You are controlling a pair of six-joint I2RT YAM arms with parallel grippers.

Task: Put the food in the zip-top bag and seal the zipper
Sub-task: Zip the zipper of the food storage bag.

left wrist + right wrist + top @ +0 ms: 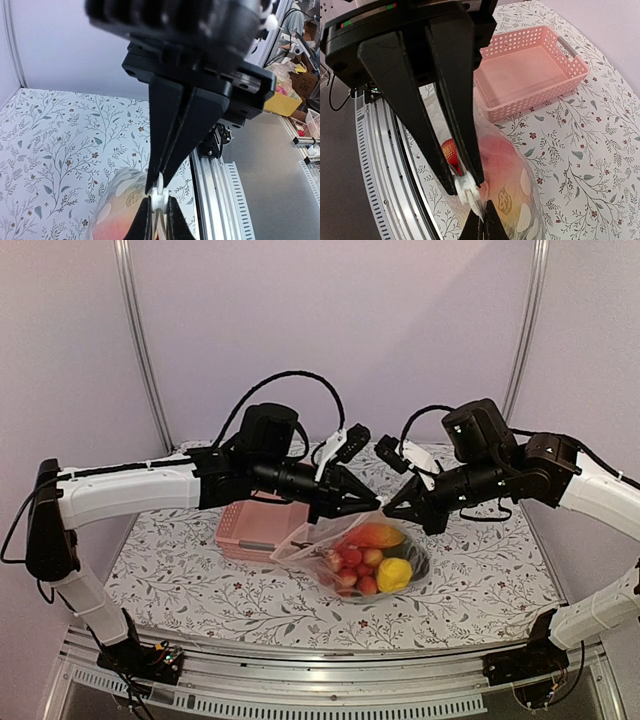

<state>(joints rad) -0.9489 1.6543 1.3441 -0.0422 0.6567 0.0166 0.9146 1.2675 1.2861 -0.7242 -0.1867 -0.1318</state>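
Clear soft plastic with white dots: that is your zip-top bag. It sits on the flowery tablecloth, just beside the pink slotted plastic basket. The little toy food is inside the bag: red round ones, a yellow one and an orange-red mango.

The bag is floppy and slippery. The hard little toys make its belly heavy, so I think it will sag and roll if you let go. Take hold only at the top, on the thin white zipper strip, which is the firmest part.

Your left gripper and right gripper meet there nose to nose. Each has its jaws pressed together on that zipper strip. Pinch hard and slide slowly, because thin plastic slips out easily. The basket looks stiff, with rows of small holes in its walls.
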